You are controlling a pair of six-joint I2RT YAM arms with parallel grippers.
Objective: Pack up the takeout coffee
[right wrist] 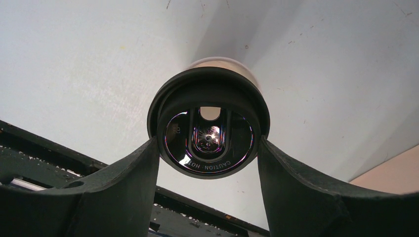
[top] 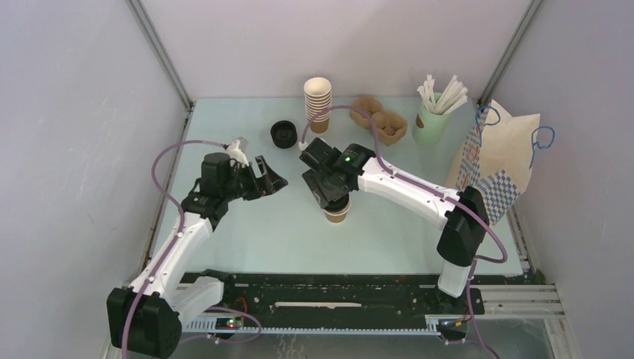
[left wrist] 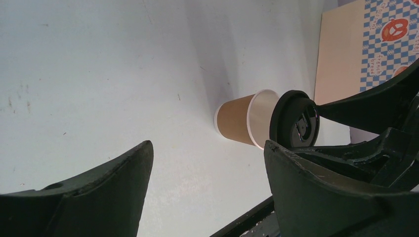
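Note:
The takeout coffee, a small brown paper cup with a white inside, stands upright at mid-table. My right gripper is shut on a black plastic lid, gripping its rim on both sides. It holds the lid just over the cup's mouth, where part of the white inside still shows beside the lid. From the right wrist, only the cup's edge shows behind the lid. My left gripper hangs open and empty to the cup's left, apart from it.
At the back stand a stack of brown cups, a stack of black lids, a moulded-pulp cup tray and a pale green cup with white straws. A paper bag with blue handles stands at the right.

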